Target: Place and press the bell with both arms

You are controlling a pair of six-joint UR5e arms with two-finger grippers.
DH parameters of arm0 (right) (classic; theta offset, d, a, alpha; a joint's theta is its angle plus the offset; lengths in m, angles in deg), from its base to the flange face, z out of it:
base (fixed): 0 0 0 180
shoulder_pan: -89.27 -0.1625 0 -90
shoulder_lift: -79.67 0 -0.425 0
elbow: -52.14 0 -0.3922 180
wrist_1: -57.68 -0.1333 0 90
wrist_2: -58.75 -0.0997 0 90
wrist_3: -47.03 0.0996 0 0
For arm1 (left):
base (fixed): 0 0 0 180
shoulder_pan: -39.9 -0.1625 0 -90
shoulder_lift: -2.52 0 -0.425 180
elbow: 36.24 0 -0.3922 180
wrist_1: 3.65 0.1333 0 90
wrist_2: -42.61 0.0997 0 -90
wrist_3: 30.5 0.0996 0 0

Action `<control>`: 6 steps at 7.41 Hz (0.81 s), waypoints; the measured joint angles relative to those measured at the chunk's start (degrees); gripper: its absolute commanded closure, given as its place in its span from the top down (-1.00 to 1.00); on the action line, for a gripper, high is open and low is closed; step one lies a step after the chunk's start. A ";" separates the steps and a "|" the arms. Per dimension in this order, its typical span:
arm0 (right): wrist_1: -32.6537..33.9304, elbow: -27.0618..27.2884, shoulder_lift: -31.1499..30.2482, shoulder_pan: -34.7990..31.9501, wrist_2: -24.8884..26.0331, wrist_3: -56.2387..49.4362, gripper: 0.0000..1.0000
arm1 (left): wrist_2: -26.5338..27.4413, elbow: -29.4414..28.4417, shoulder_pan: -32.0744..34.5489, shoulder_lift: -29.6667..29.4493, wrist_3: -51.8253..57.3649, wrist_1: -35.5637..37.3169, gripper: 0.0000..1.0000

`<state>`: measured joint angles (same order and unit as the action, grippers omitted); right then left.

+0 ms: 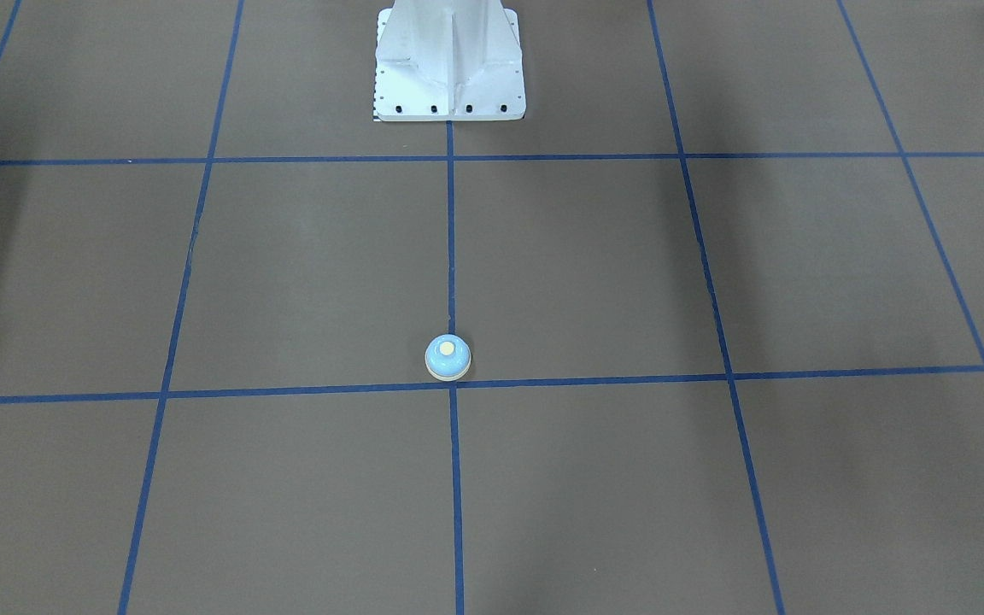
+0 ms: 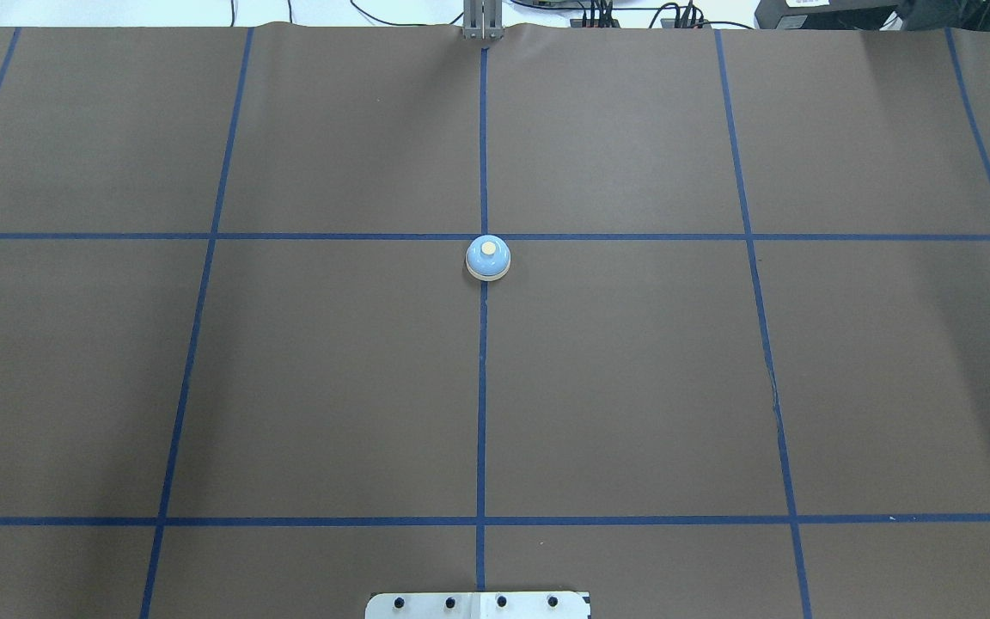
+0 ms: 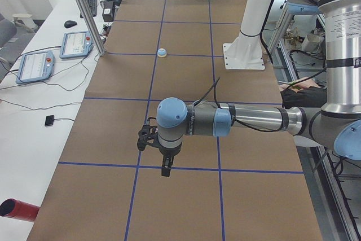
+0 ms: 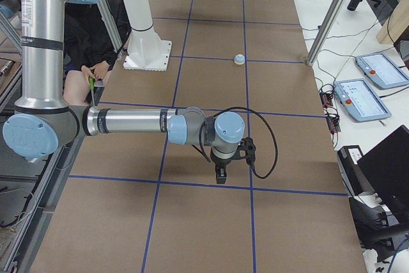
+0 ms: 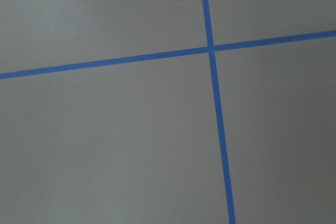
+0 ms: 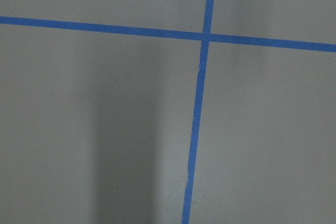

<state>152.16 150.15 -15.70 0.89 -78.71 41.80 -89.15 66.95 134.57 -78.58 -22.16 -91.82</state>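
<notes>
The light-blue bell (image 1: 448, 357) with a cream button stands upright on the blue centre tape line, near a tape crossing (image 2: 488, 258). It looks small and far in both side views (image 3: 162, 53) (image 4: 239, 59). My left gripper (image 3: 166, 167) hangs pointing down over the table's left end, far from the bell. My right gripper (image 4: 220, 174) hangs pointing down over the right end, also far from it. Both show only in the side views, so I cannot tell whether they are open or shut. Both wrist views show only brown paper and blue tape.
The white flanged pedestal (image 1: 449, 68) stands at the robot's edge of the table (image 2: 478, 604). Blue tape divides the brown table cover into squares. Teach pendants (image 3: 34, 66) and a red cylinder (image 3: 17, 210) lie on the side bench. An aluminium post (image 3: 84, 9) stands at the far edge.
</notes>
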 measured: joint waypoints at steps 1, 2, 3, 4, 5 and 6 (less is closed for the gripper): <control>0.00 0.14 -0.04 -0.61 -0.07 -0.03 1.00 | 0.00 0.00 0.00 -0.01 0.03 -0.04 1.00; 0.00 0.32 -0.06 -1.17 -0.14 -0.04 1.00 | 0.01 -0.02 0.00 -0.01 0.06 -0.08 1.00; 0.00 0.47 -0.07 -1.55 -0.21 -0.04 1.00 | 0.01 -0.08 -0.04 -0.02 0.07 -0.19 1.00; 0.00 0.65 -0.06 -1.85 -0.34 -0.04 1.00 | 0.01 -0.13 -0.06 -0.03 0.04 -0.36 1.00; 0.00 0.84 -0.03 -2.03 -0.45 -0.04 1.00 | 0.01 -0.24 -0.11 -0.03 0.04 -0.50 1.00; 0.00 1.01 0.00 -2.09 -0.50 -0.05 1.00 | -0.01 -0.33 -0.15 -0.05 0.05 -0.56 1.00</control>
<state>152.17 151.16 -15.70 -1.21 -79.21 41.75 -89.16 66.62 134.42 -78.63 -22.11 -92.38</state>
